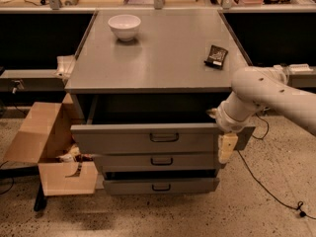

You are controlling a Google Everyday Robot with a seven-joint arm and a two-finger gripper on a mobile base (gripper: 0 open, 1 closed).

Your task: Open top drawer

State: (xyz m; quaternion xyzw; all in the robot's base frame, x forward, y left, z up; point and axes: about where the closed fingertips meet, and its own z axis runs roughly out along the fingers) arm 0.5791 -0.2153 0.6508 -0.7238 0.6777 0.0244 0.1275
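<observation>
**Inspector:** Surroundings?

**Assistant:** A speckled floor and a grey metal cabinet set against dark benches. On its top are a white bowl toward the back left and a small dark packet near the right edge, well apart. An open cardboard box sits on the floor just beside the cabinet's left side.

**Inspector:** The top drawer?

**Assistant:** The top drawer sits directly under the cabinet top. It stands out from the body, with a dark cavity showing behind its front. Its black bar handle is at the centre, well apart from the gripper. Two narrower drawers lie beneath.

**Inspector:** End effector?

**Assistant:** The gripper hangs at the right end of the top drawer's front, on a white arm entering from the right. It is wide open. Contact with the front cannot be confirmed.
</observation>
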